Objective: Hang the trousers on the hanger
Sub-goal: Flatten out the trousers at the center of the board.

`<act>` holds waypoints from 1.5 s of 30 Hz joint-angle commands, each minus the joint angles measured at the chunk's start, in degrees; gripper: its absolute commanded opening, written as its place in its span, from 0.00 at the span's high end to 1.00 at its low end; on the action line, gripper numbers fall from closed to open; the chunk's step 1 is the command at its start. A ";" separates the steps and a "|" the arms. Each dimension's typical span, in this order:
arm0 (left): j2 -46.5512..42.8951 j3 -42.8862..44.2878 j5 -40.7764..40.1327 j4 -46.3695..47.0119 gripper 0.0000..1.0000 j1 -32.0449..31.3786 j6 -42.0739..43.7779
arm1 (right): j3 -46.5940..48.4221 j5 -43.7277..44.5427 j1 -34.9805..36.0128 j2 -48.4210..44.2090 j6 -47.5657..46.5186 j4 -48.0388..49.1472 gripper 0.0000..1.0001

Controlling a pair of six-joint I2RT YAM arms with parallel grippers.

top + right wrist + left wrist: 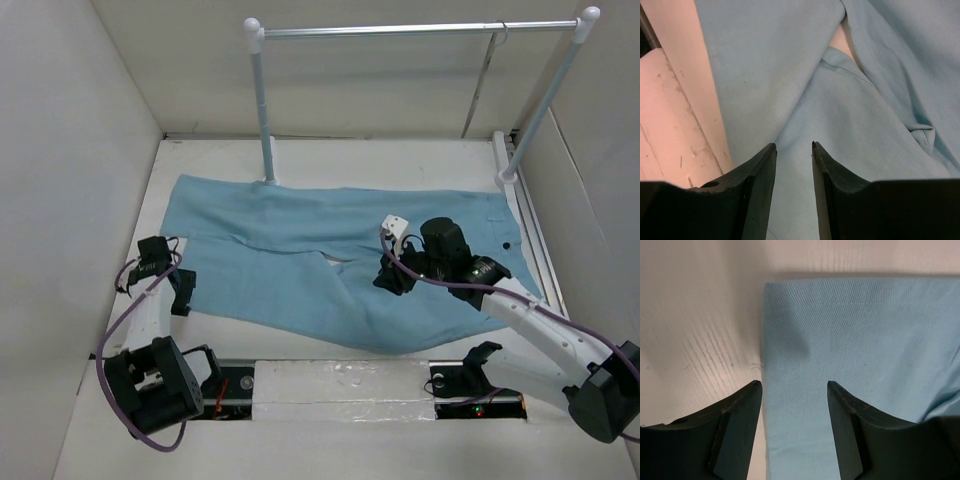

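Observation:
The light blue trousers [300, 260] lie spread flat across the table, waist to the right and leg ends to the left. The thin wire hanger [483, 85] hangs from the rack bar at the back right and shows edge-on. My left gripper [183, 296] is open over the near leg's hem; in the left wrist view [793, 385] its jaws straddle the cloth's edge [865, 340]. My right gripper [390, 280] is well above the crotch area; in the right wrist view [793, 146] its jaws stand narrowly open above the cloth [850, 115], holding nothing.
A rack with white posts [262, 100] and a silver bar [400, 30] stands behind the trousers. White walls close in the left, back and right. A raised white strip [330, 380] runs along the near edge between the arm bases.

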 commanded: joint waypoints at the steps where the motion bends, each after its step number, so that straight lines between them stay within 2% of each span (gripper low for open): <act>1: -3.17 -1.30 -1.89 -2.26 0.49 0.27 -6.68 | 0.89 -3.55 0.39 -1.11 -0.58 4.55 0.59; 5: 1.03 -2.62 -1.11 -0.59 0.47 0.27 -8.79 | 3.78 -4.34 -0.74 -0.41 -1.19 4.29 0.59; 7: 3.24 -2.62 -1.19 -0.06 0.50 -2.17 -10.63 | 5.28 -4.34 -1.53 0.64 -1.98 3.42 0.59; 11: 5.45 -2.18 -1.98 -0.94 0.58 -2.19 -13.72 | 9.24 -5.66 -4.70 2.75 -2.78 0.34 0.59; 13: 5.10 -2.70 -2.25 -0.50 0.59 -2.19 -15.03 | 9.95 -6.54 -5.40 3.19 -2.43 0.77 0.59; 16: 5.88 -4.02 -2.51 1.43 0.73 -2.19 -16.18 | 8.55 -9.08 -5.94 3.72 -0.85 2.96 0.59; 18: 6.67 -4.03 -4.00 2.05 0.90 -2.19 -16.18 | 8.01 -9.62 -6.64 4.07 -0.76 3.24 0.59; 19: 7.20 -2.55 -7.22 1.36 1.00 -2.19 -14.26 | 7.49 -9.18 -7.25 4.25 -0.67 2.89 0.60; 24: 5.10 3.42 -12.61 -3.47 1.00 -2.19 -8.46 | 6.79 -8.74 -7.25 4.25 0.03 1.57 0.57; 30: -5.44 10.38 -19.12 -6.73 1.00 -2.19 2.61 | 5.56 -7.95 -7.25 4.43 1.52 -3.35 0.47; 32: -9.22 11.61 -20.35 -7.79 1.00 -2.19 3.68 | 4.33 -6.72 -7.25 3.64 3.27 -3.79 0.43; 36: -14.76 14.60 -22.37 -10.34 1.00 -2.19 4.48 | 3.45 -6.63 -7.78 3.46 5.39 -5.02 0.41; 37: -17.21 15.04 -20.72 -9.30 1.00 -2.80 6.74 | 3.09 -6.28 -7.78 3.11 6.00 -5.20 0.41; 40: -19.50 16.37 -16.34 -9.55 1.00 -5.25 6.32 | 1.60 -3.57 -11.02 1.09 7.76 -7.47 0.41; 42: -21.96 14.10 -12.64 -6.23 1.00 -7.62 7.37 | -0.23 -1.98 -15.31 -1.71 10.29 -8.80 0.41; 44: -25.39 12.42 -8.06 -4.29 1.00 -9.56 8.42 | -1.56 3.20 -18.49 -3.56 12.94 -9.07 0.43; 45: -26.10 10.93 -7.00 -1.75 1.00 -12.44 9.13 | -2.18 5.04 -20.33 -5.40 13.91 -9.24 0.45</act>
